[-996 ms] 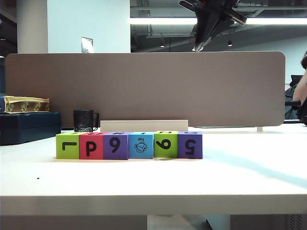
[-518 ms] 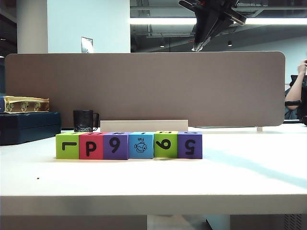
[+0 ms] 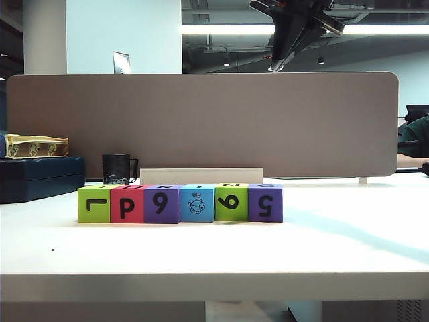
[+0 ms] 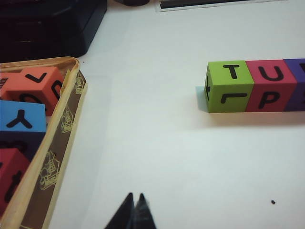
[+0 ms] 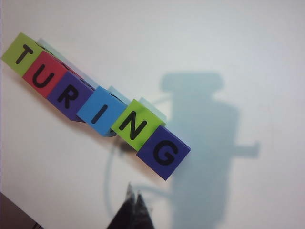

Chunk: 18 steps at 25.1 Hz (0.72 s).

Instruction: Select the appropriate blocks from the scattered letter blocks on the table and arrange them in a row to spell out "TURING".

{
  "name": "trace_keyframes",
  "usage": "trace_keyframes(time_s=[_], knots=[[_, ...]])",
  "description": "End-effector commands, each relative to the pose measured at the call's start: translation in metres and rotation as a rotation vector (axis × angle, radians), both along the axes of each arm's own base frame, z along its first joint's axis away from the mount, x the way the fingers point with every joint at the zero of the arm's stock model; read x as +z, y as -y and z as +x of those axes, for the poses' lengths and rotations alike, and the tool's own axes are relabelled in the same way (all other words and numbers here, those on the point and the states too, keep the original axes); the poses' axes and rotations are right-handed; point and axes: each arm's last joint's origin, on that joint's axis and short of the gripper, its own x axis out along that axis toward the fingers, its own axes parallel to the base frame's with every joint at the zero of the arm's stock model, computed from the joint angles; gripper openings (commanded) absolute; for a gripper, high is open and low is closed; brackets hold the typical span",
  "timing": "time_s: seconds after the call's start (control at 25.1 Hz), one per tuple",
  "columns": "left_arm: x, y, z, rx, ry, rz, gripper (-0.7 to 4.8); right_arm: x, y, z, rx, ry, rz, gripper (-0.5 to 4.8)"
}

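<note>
ext view, blocks: we've got the letter blocks [image 3: 179, 203] in one tight row on the table [image 3: 214, 258], touching side by side, near the front edge. Lime, red, purple, light blue w/ fish drawing, lime, purple.
ext view, other stuff: black mug [image 3: 117, 169] just behind the row's left end, brown partition panel [image 3: 201, 124] across the back, dark case [image 3: 40, 178] at far left w/ a yellowish tray [image 3: 35, 145] on top. Nothing stands in front of the row.
ext view, arm: a dark arm [image 3: 295, 30] hangs up top, right of center, well apart from the blocks; can't tell its gripper from here.
ext view vs a sec ago: blocks, mug and that upper arm look the same. Only the person at the far right edge [image 3: 415, 137] shifted.
left wrist view: left gripper [image 4: 134, 210] has its tips pressed together, holding nothing, over bare table. Row's lime T and red U ends sit well apart from it. Yellow-rimmed box [image 4: 57, 143] of spare blocks just beside us, dark case behind it.
right wrist view: right gripper [image 5: 134, 202] also pinched together, empty, near the purple G end. Tops read TURING.
</note>
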Motion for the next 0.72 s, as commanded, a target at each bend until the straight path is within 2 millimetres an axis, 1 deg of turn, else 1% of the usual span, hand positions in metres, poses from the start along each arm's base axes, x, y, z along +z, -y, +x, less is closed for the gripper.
trace_keyframes(time_s=[0.04,0.32,0.56,0.72], knots=[[-0.007,-0.001,-0.003,0.016,0.036,-0.013,-0.05,0.003,0.000,-0.001,0.001,0.016,0.007,-0.01],[-0.022,-0.005,-0.006,0.074,0.064,-0.074,-0.05,0.003,0.000,-0.001,0.001,0.017,0.007,-0.01],[-0.035,-0.006,-0.004,0.082,0.046,-0.079,-0.05,0.003,0.000,-0.001,0.001,0.016,0.007,-0.01],[-0.035,-0.006,0.000,0.082,0.125,-0.105,-0.05,0.003,0.000,-0.001,0.001,0.016,0.007,-0.01]])
